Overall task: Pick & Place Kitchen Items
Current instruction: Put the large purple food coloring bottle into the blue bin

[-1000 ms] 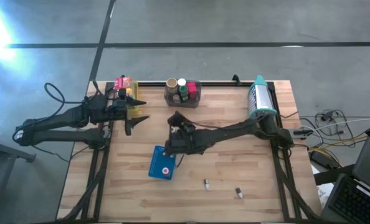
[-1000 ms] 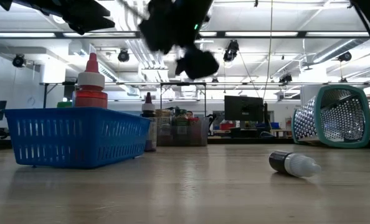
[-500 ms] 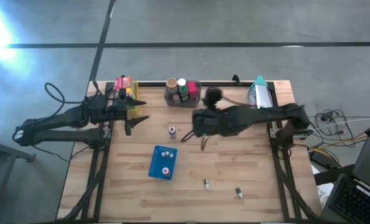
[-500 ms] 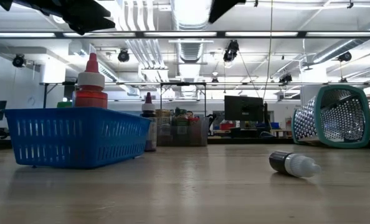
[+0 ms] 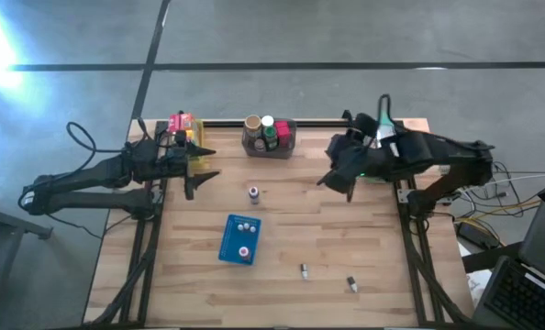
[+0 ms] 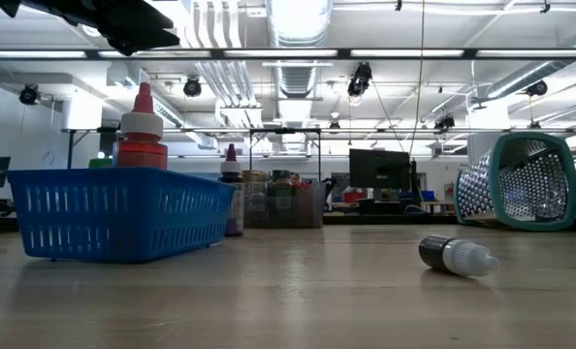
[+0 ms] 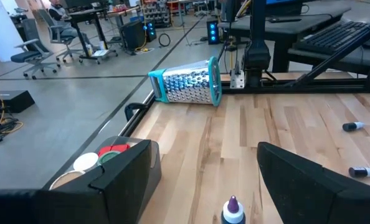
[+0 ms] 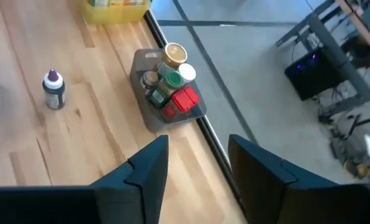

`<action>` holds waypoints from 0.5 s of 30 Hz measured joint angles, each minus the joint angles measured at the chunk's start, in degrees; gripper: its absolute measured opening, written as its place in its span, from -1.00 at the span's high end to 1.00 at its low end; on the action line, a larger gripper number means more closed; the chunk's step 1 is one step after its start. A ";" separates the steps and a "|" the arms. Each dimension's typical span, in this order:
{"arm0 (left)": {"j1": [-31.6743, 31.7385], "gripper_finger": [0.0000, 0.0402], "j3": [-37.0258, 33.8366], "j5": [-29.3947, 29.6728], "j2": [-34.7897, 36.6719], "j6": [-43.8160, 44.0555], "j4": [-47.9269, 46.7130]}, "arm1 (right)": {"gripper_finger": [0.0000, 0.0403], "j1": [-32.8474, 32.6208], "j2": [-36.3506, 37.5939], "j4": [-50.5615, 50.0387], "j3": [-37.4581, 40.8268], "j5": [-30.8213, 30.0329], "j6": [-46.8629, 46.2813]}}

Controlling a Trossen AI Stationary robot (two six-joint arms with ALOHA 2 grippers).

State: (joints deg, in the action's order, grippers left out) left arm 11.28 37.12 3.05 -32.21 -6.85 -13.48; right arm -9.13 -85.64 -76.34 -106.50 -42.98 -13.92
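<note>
So the right gripper (image 5: 337,177) is up over the far right part of the surface (image 5: 346,247), fingers partly open, nothing in them. The left gripper (image 5: 202,162) sits parked near the yellow bin (image 5: 188,128) at the far left, spread wide and empty. Items are scattered: a small purple-capped bottle (image 5: 253,192) stands alone mid-surface, a couple of bottles sit in the blue basket (image 5: 239,239), two tiny bottles (image 5: 328,277) lie near the front edge, and jars and cans fill the grey bin (image 5: 269,136) at the back.
</note>
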 joint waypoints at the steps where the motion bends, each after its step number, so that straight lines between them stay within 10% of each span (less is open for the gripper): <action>1: -0.01 -0.47 0.00 0.00 -0.04 0.00 -0.04 | 0.22 0.00 1.09 -0.01 1.03 0.01 -0.93; 15: -0.01 -0.47 0.00 0.00 -0.22 0.00 -0.04 | 0.85 0.04 17.27 11.77 24.54 6.18 -5.17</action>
State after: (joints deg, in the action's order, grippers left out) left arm 11.27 37.12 3.05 -32.42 -6.85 -13.52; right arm -9.08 -68.37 -64.56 -81.96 -36.80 -19.09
